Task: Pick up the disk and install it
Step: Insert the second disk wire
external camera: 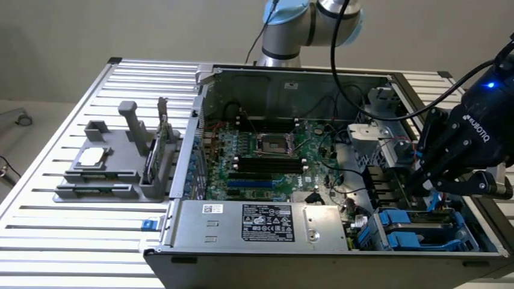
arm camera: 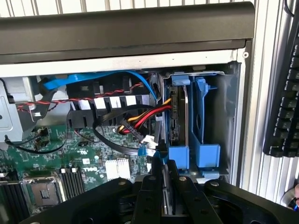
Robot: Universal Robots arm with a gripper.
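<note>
Blue-framed, the disk (arm camera: 176,119) is sitting on edge in the drive bay (external camera: 425,229) at the computer case's (external camera: 321,180) corner, just ahead of the pincer (arm camera: 163,186), its long axis running straight away from the fingertips. The pincer's fingers are pressing nearly together, gripping something thin. Beyond the pincer, cables (arm camera: 140,121) are crossing the motherboard (external camera: 265,162). A slatted metal surface (external camera: 72,241) is carrying everything.

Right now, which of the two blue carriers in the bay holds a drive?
The carrier beside the red and yellow cables: the disk's dark edge fills it; the other carrier is bare blue plastic.
</note>
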